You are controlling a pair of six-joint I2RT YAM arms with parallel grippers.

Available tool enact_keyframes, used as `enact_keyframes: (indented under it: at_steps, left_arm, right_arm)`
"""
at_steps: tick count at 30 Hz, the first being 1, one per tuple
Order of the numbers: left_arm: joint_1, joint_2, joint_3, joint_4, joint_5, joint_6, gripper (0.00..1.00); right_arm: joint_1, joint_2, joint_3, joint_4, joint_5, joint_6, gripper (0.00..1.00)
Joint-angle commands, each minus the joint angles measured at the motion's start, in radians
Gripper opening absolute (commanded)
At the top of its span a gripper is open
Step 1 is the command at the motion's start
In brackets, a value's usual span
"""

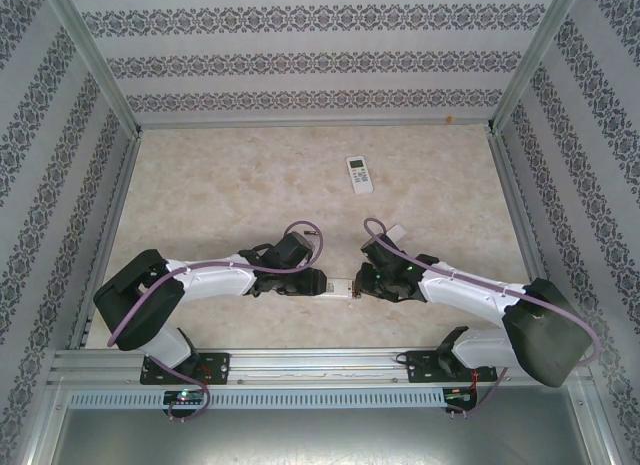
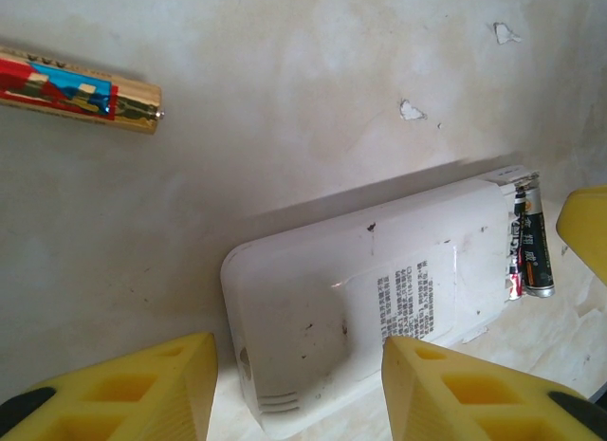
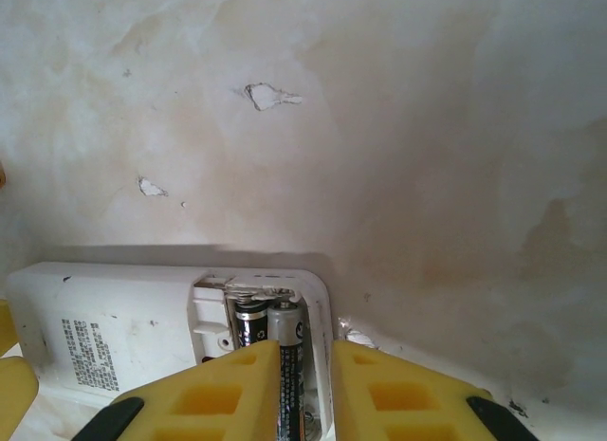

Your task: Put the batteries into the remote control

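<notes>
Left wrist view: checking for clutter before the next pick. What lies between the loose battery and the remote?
Nothing. In the left wrist view, the tabletop between the loose battery and the remote is bare.

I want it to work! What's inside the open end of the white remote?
Two dark batteries lie side by side in the open compartment of the remote. The yellow fingers of the right gripper cover the compartment's lower part, hiding one battery's other end.
</notes>
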Motion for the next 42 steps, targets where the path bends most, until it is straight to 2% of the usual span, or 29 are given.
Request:
enact_keyframes:
  at_steps: [1, 13, 18, 29, 42]
  left_arm:
    - [-0.018, 0.016, 0.016, 0.003, 0.008, 0.012, 0.49]
    - [-0.018, 0.018, 0.019, 0.0, 0.004, 0.017, 0.49]
    - [-0.018, 0.017, 0.024, -0.003, 0.005, 0.018, 0.49]
    - [-0.018, 0.019, 0.023, 0.0, 0.009, 0.018, 0.49]
    - [-0.018, 0.009, 0.015, 0.001, 0.005, 0.022, 0.49]
  right_arm:
    - [0.015, 0.005, 0.007, -0.022, 0.006, -0.008, 0.24]
    - [0.049, 0.07, 0.038, -0.021, -0.008, -0.016, 0.23]
    - [0.062, 0.101, 0.049, -0.049, 0.011, -0.023, 0.17]
    - [0.061, -0.025, 0.058, -0.077, 0.073, -0.024, 0.16]
    - [0.083, 0.085, 0.091, -0.01, 0.123, -0.004, 0.16]
